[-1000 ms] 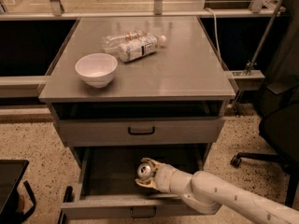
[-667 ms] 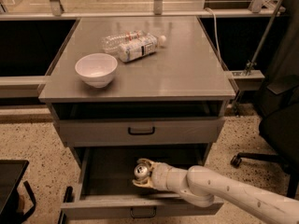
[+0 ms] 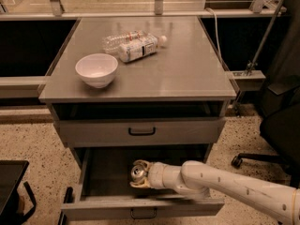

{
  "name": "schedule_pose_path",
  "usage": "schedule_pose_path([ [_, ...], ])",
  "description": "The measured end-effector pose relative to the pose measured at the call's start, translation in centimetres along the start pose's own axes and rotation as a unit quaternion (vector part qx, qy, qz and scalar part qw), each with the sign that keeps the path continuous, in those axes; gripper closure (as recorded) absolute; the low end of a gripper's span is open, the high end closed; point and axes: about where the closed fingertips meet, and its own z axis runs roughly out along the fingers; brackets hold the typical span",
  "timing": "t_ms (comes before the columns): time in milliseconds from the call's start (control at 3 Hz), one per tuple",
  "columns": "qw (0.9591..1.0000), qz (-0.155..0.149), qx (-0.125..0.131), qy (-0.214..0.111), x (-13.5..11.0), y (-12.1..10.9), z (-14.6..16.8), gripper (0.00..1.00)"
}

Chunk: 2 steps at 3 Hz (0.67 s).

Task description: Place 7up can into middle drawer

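Grey metal middle drawer point(image 3: 140, 208) stands pulled open beneath the upper drawer front point(image 3: 140, 131). Inside it, the gripper point(image 3: 137, 175) is clenched on the 7up can point(image 3: 138, 172) near the drawer floor; contact with the floor cannot be confirmed. Likely fault: release before the can is seated — it could tip and roll. On withdrawal, the arm may strike the upper front.

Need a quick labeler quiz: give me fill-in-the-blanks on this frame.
1. The tool, inside the lower drawer, grips a ___.
2. That drawer stands ___.
3. On the tabletop, the white ___ sits left of the bottles.
Missing: can; open; bowl.
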Motion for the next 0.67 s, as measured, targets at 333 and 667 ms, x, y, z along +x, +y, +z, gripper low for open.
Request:
schedule_pose_path([
  [333,0.9998,0.016,-0.012,-0.003,0.77,0.46,0.99,1.0],
  [667,0.9998,0.016,-0.012,-0.003,0.78,0.46,1.0,1.0],
])
